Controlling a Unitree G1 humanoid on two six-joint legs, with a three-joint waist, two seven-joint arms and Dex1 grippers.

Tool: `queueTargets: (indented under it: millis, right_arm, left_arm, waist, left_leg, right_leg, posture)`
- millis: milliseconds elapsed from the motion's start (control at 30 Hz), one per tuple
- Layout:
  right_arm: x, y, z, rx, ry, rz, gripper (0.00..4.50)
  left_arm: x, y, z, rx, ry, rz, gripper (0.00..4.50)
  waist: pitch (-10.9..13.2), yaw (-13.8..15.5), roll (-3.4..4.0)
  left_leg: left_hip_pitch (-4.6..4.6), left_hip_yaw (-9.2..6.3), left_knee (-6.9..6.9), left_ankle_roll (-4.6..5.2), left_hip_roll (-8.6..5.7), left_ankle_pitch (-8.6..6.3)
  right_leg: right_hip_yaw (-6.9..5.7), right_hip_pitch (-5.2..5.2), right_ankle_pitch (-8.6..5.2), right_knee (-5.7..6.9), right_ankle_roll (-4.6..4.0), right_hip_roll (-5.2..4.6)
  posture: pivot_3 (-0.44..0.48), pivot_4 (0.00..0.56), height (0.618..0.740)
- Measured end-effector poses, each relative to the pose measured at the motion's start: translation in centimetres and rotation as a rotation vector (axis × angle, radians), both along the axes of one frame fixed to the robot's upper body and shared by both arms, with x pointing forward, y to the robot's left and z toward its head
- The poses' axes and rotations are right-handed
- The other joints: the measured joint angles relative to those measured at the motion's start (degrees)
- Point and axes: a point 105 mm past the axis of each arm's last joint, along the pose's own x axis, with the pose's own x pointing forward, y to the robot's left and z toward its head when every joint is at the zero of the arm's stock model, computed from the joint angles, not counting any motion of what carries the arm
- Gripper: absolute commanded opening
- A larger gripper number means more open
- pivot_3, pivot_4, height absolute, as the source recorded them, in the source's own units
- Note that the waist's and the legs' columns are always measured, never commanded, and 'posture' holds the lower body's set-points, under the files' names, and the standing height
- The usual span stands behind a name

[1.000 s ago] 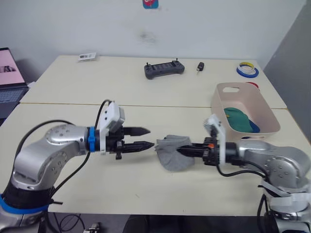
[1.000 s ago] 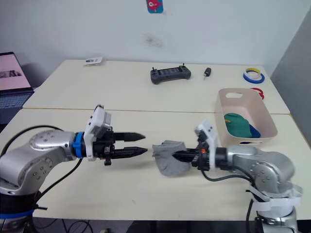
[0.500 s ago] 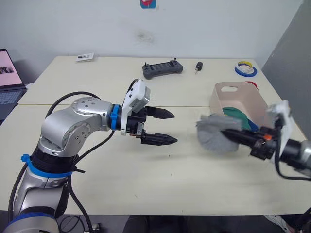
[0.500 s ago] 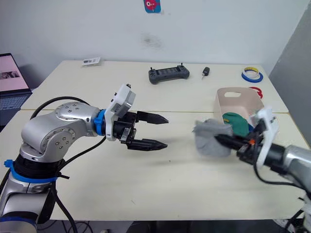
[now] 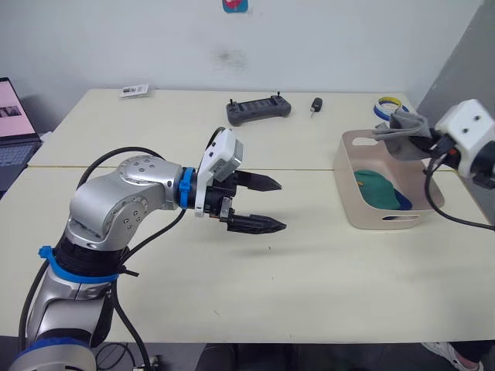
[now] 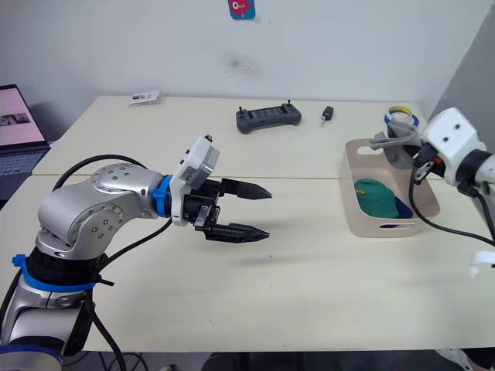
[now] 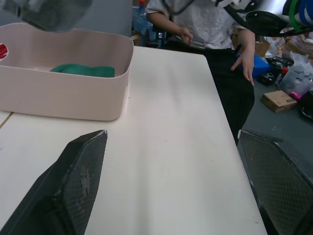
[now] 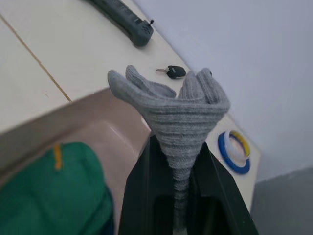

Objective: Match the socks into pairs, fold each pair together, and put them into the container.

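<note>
Right claw: the right claw (image 8: 177,161) is pinched on the folded grey pair (image 8: 178,115), held in the air over the tub's far end.
Left claw: the left claw (image 5: 267,205) is spread wide and holds nothing, poised above the middle of the counter, pointing toward the tub.
Tub: the tub (image 5: 363,212) stands at the counter's right edge; a green sock (image 5: 373,188) lies inside with a bit of blue sock (image 5: 404,202) beside it.
Counter: two pale counters (image 5: 309,270) meet along a seam; on the far one lie a dark controller (image 5: 258,110), a small black key fob (image 5: 317,103), a card (image 5: 137,90) and tape rolls (image 5: 389,107).
Room: plain white wall behind, a laptop (image 5: 17,124) at the far left; in the left wrist view a person (image 7: 205,24) stands beyond the counter's end, among boxes on the floor.
Change: a half second ago the grey pair hung low, just short of the tub's near side; it is now higher and above the tub. The left claw has barely moved.
Hard to see: the right arm is cut off by the picture's edge; the red roll behind the tub is mostly hidden; the blue sock is largely covered by the green one.
</note>
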Motion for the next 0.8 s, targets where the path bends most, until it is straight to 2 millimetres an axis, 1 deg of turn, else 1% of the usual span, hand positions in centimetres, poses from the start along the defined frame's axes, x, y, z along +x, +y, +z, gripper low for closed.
queueTargets:
  millis: [100, 200, 267, 333, 367, 433, 567, 600, 700, 767, 800]
  right_arm:
    - [0.7, 0.5, -3.3, -0.19, 0.058, 0.091, 0.0]
    - [0.4, 0.6, -6.5, -0.321, 0.172, 0.174, 0.0]
    - [0.1, 0.6, -7.3, -0.373, 0.226, 0.212, 0.0]
    - [0.0, 0.8, -7.3, -0.412, 0.252, 0.247, 0.0]
    - [0.0, 0.9, -7.2, -0.431, 0.261, 0.26, 0.52]
    - [-0.1, 0.9, -7.1, -0.446, 0.289, 0.276, 0.96]
    - [-0.5, 0.7, -6.7, -0.48, 0.352, 0.3, 2.34]
    - [-0.4, 0.6, -6.5, -0.483, 0.361, 0.299, 2.65]
    - [-0.3, 0.5, -5.5, -0.488, 0.378, 0.296, 3.77]
    - [-0.4, 0.4, -4.9, -0.493, 0.39, 0.294, 4.39]
    - [-0.4, 0.3, -4.6, -0.493, 0.392, 0.289, 4.45]
  left_arm:
    - [-0.1, -0.1, 0.1, 0.0, -0.007, 0.0, 4.48]
    - [-0.3, -0.2, 0.2, 0.0, -0.022, 0.006, 4.48]
    - [-0.3, -0.1, 0.2, -0.001, -0.023, 0.01, 4.48]
    - [-0.3, -0.1, 0.2, -0.002, -0.022, 0.01, 4.48]
    - [-0.3, -0.1, 0.2, -0.003, -0.022, 0.01, 4.5]
    - [-0.3, -0.1, 0.3, -0.006, -0.023, 0.009, 4.5]
    - [-0.4, -0.2, 0.3, -0.013, -0.019, 0.005, 4.5]
    - [-0.4, -0.2, 0.3, -0.014, -0.02, 0.006, 4.5]
    - [-0.4, -0.2, 0.3, -0.015, -0.02, 0.006, 4.5]
    - [-0.4, 0.0, 0.1, -0.012, -0.017, 0.011, 4.5]
    - [-0.3, 0.1, 0.0, -0.007, -0.013, 0.017, 4.5]
  waist:
    - [0.0, 0.2, 0.01]
    - [0.1, 0.3, 0.07]
    - [0.1, 0.3, 0.07]
    - [0.1, 0.3, 0.07]
    - [0.1, 0.3, 0.07]
    - [0.1, 0.3, 0.08]
    - [0.1, 0.3, 0.08]
    - [0.1, 0.3, 0.09]
    - [0.1, 0.3, 0.09]
    - [0.1, 0.3, 0.09]
    - [0.1, 0.3, 0.09]
  left_leg:
    - [-0.06, -0.02, 0.03, -0.1, 0.04, 0.06]
    - [-0.12, -0.05, 0.1, -0.15, -0.05, 0.08]
    - [-0.15, -0.15, 0.16, -0.15, -0.09, 0.09]
    - [-0.13, -0.27, 0.21, -0.15, -0.09, 0.09]
    - [-0.12, -0.31, 0.23, -0.15, -0.09, 0.09]
    - [-0.11, -0.36, 0.23, -0.15, -0.09, 0.09]
    - [-0.09, -0.39, 0.24, -0.15, -0.07, 0.09]
    - [-0.08, -0.38, 0.24, -0.15, -0.08, 0.09]
    - [-0.04, -0.37, 0.23, -0.15, -0.07, 0.09]
    - [-0.02, -0.39, 0.23, -0.15, -0.06, 0.09]
    - [-0.01, -0.37, 0.23, -0.15, -0.06, 0.09]
  right_leg:
    - [0.0, 0.0, 0.0, -0.02, 0.0, -0.07]
    - [-0.02, 0.0, 0.0, -0.03, 0.0, -0.24]
    - [-0.05, 0.02, 0.0, -0.01, 0.0, -0.34]
    - [-0.07, 0.04, 0.01, 0.02, 0.02, -0.37]
    - [-0.07, 0.06, 0.01, 0.05, 0.02, -0.39]
    - [-0.1, 0.08, 0.01, 0.08, 0.02, -0.4]
    - [-0.09, 0.06, 0.01, 0.13, 0.02, -0.42]
    - [-0.09, 0.04, 0.02, 0.16, 0.02, -0.42]
    - [-0.09, 0.05, 0.02, 0.2, 0.02, -0.46]
    - [-0.09, 0.06, 0.01, 0.21, 0.01, -0.46]
    - [-0.09, 0.06, 0.01, 0.22, 0.01, -0.46]
  posture:
    - [0.0, 0.15, 0.74]
    - [0.0, 0.15, 0.74]
    - [0.0, 0.15, 0.74]
    - [0.0, 0.15, 0.74]
    - [0.0, 0.15, 0.74]
    - [0.0, 0.15, 0.74]
    - [0.0, 0.15, 0.74]
    - [0.0, 0.15, 0.74]
    - [0.0, 0.15, 0.74]
    - [0.0, 0.15, 0.74]
    - [0.0, 0.15, 0.74]
